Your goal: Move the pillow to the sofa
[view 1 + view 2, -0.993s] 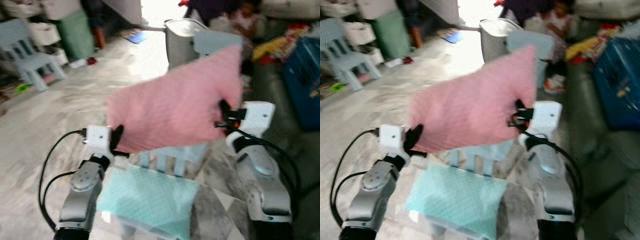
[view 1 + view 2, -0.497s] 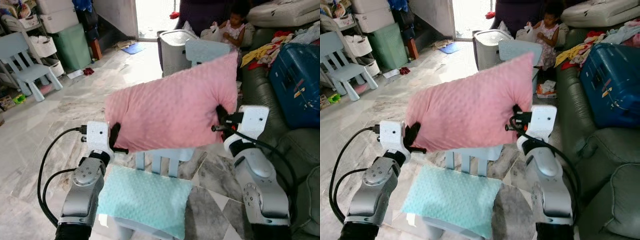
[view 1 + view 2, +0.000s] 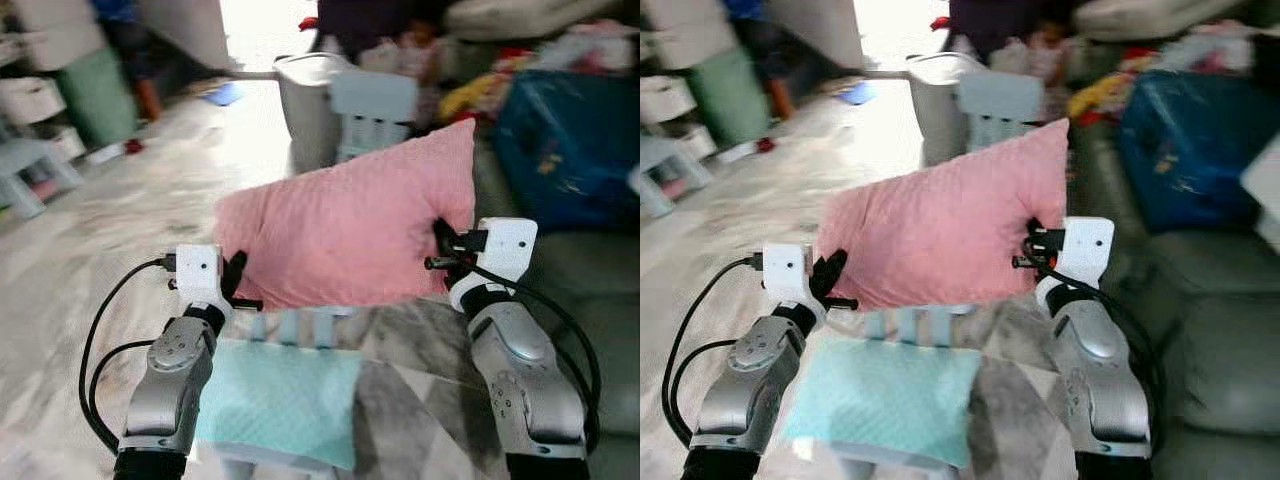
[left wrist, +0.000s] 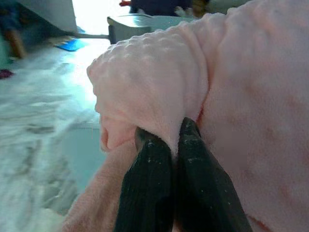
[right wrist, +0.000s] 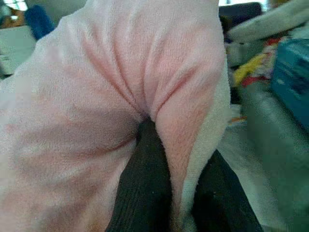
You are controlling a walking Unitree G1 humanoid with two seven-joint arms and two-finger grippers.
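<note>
Carrying the pink pillow [image 3: 350, 235] in the air, both hands clamped on it: left hand [image 3: 236, 283] pinches the pillow's near-left corner, fingers [image 4: 149, 164] pressed together on a fold of the bumpy fabric; right hand [image 3: 441, 243] grips the right edge, its fingers [image 5: 149, 169] closed with fabric bunched between them. Pillow hangs tilted, right end higher, over a small light-blue chair [image 3: 290, 330] that has a mint-green cushion [image 3: 275, 400] lying on it, not touching either as far as I can tell. Dark green sofa [image 3: 1200, 300] sits to the right, near the right arm, with a blue suitcase [image 3: 1185, 150] and clothes piled on its far part. Head views blurred, robot likely mid-turn or walking. Progress: pickup done, pillow lifted clear; left is getting over the sofa seat, lowering and releasing. Pillow not yet above the sofa, roughly halfway.
</note>
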